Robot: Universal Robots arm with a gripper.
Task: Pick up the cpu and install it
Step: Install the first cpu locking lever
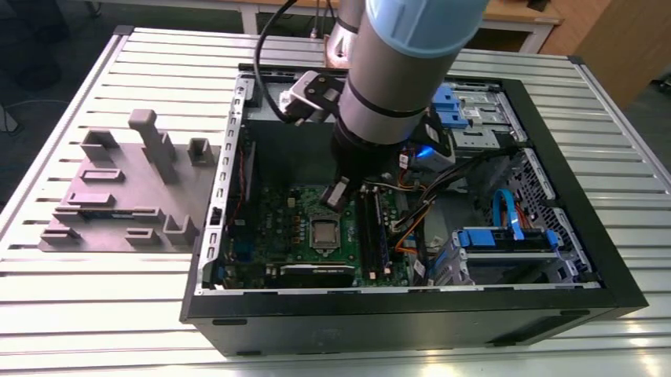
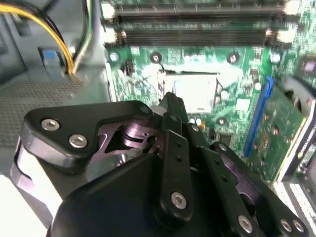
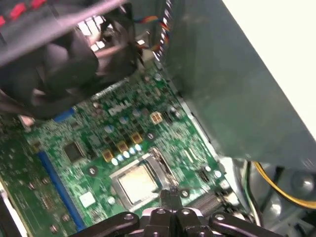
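A pale, shiny flat square that looks like the cpu (image 1: 325, 232) lies inside the metal socket frame of the green motherboard (image 1: 298, 206). Both wrist views show the same square (image 2: 191, 92) (image 3: 136, 181) lying flat in the frame. My gripper (image 1: 338, 195) hangs inside the open computer case, a little above the board and just beside the socket. Its dark fingertips (image 2: 171, 98) (image 3: 170, 193) are pressed together, with nothing visible between them. In both wrist views the tips sit at the socket's edge, not over the square's middle.
The black case (image 1: 419, 314) lies on its side on a slatted metal table (image 1: 105, 314). Memory slots (image 1: 375, 228), loose coloured cables (image 1: 419, 212), blue drive bays (image 1: 504, 236) and a fan (image 3: 94, 54) crowd the socket. A grey-purple slotted fixture (image 1: 126, 188) stands at the exterior view's left.
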